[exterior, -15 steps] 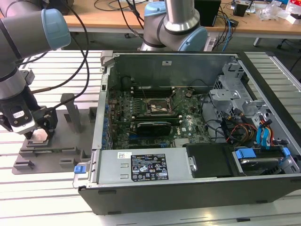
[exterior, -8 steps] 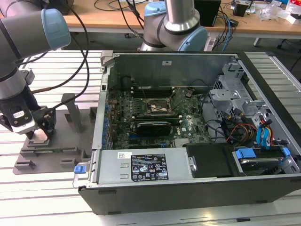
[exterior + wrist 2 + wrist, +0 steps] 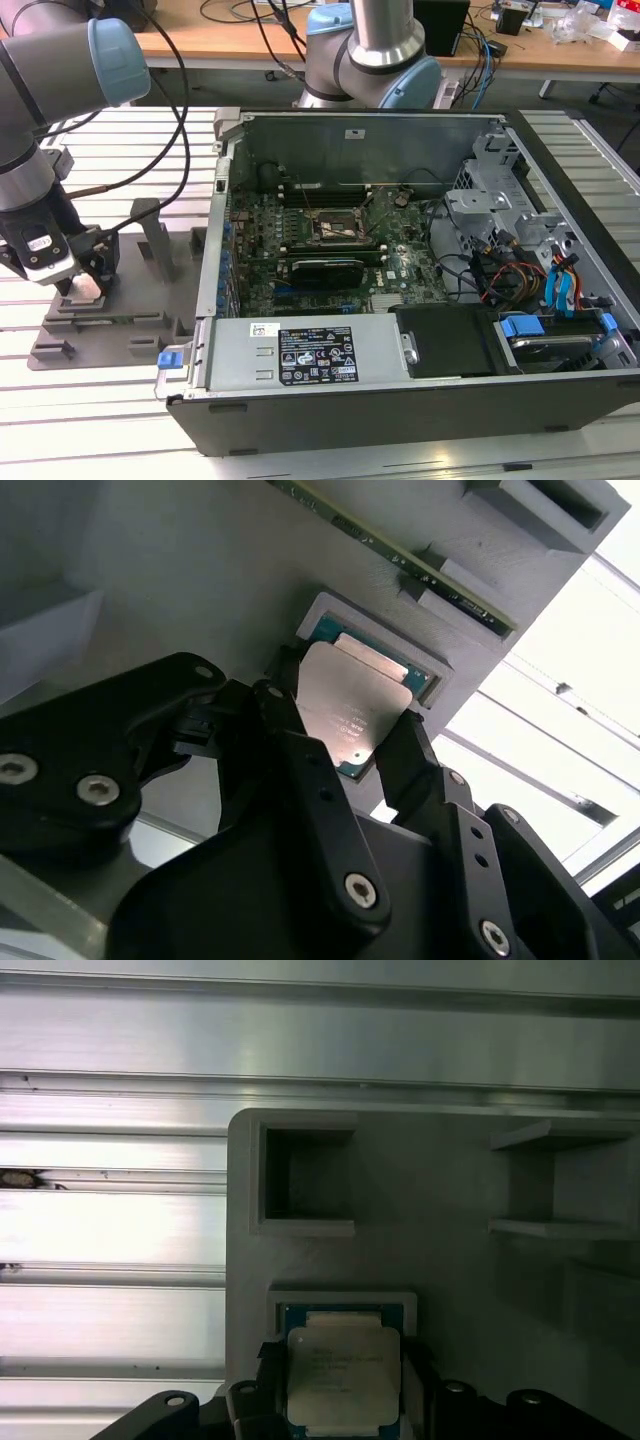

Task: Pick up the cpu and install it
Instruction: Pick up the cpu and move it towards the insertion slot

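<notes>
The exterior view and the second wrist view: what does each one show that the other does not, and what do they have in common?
Exterior view: the open computer case with its circuit board and socket, and the robot arm reaching down beside the case.
Second wrist view: the cpu up close, silvery top facing out, lying in a square recess of the gray tray.
Both: the gripper down at that tray.
</notes>
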